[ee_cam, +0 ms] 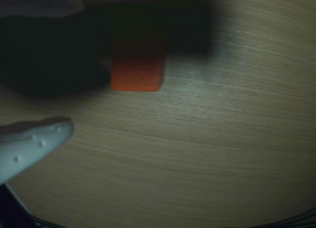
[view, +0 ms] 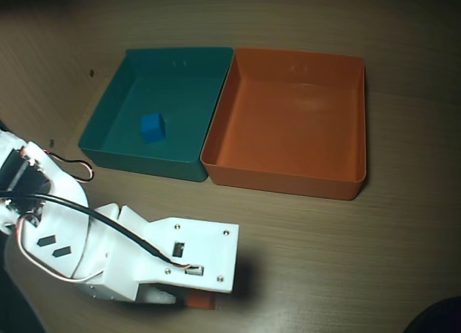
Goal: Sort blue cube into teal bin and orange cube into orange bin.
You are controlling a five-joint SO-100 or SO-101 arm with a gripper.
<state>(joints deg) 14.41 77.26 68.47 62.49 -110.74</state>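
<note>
table: bare wood, carrying everything.
orange bin: empty, touching the teal bin's right wall in the overhead view.
teal bin: the landmark here; blue cube already lies inside it.
arm: well below the teal bin, bent low over the table.
gripper: fingers spread, not clamped; one white fingertip stands clear of the cube.
orange cube: on the table under the arm, well below the teal bin.
step: reaching for the orange cube.
next: probably close on it, lift, carry to the orange bin.
</note>
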